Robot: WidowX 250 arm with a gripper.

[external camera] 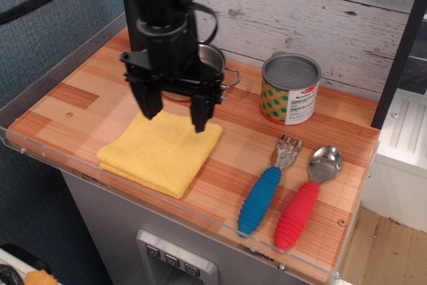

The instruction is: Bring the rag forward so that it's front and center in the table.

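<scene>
The yellow folded rag (160,152) lies flat on the wooden table (60,101), near the front edge and left of the middle. My black gripper (175,113) hangs over the rag's back edge. It is open and empty, with its two fingers spread wide. The fingertips (199,123) stand a little above the cloth.
A steel pan (212,65) stands behind the gripper, partly hidden by it. A printed tin can (289,89) stands at the back right. A blue-handled fork (267,189) and a red-handled spoon (303,201) lie at the front right. A clear acrylic rim (167,206) edges the table.
</scene>
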